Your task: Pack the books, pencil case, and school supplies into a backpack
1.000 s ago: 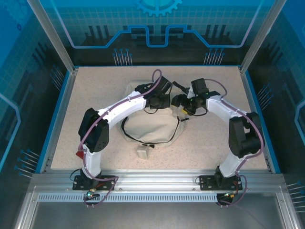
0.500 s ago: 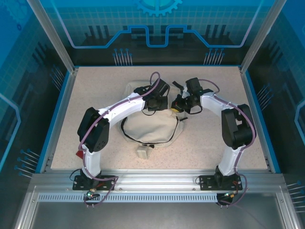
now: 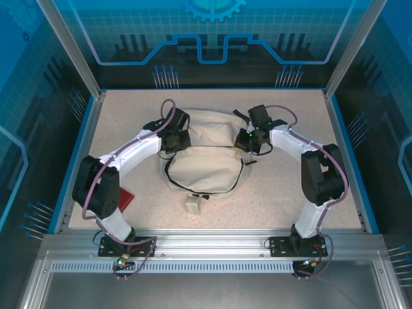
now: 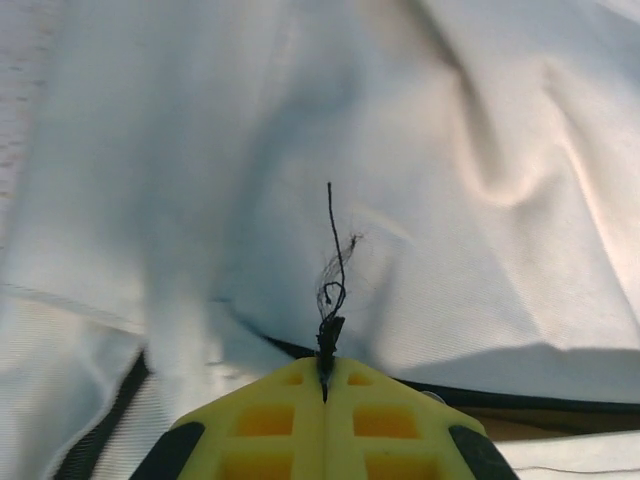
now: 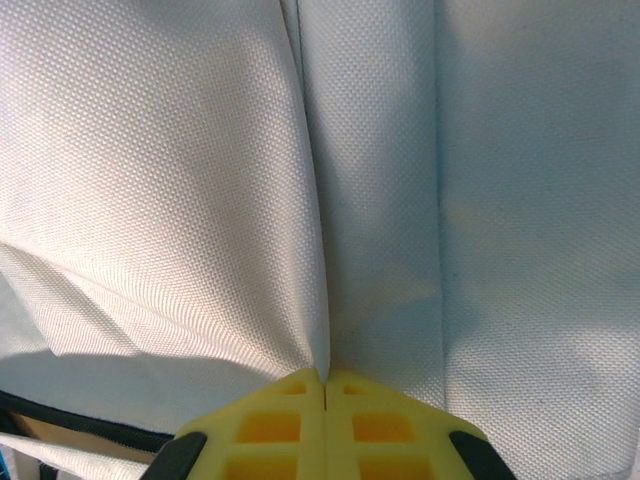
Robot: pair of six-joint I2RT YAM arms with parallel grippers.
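The cream-white backpack [image 3: 205,168] lies flat mid-table, the zip line across its middle running between both arms. My left gripper [image 3: 174,142] sits at the bag's left side. In the left wrist view that gripper [image 4: 324,364] is shut on a black frayed thread [image 4: 330,300] at the bag's black zip line [image 4: 520,395]. My right gripper [image 3: 247,140] is at the right side. In the right wrist view it [image 5: 326,378] is shut on a pinched fold of the backpack's white fabric [image 5: 180,170]. Books, pencil case and school supplies are out of view.
A small beige tag [image 3: 193,205] lies on the table just below the bag. A flat red thing [image 3: 123,197] lies by the left arm's lower link. Blue rails [image 3: 75,161] edge the speckled table [image 3: 129,112] at left, right and back.
The right gripper moved in and shut on the bag's fabric. The left arm swung left with its hold, drawing it along the backpack's zip line. A red thing now shows by the left arm.
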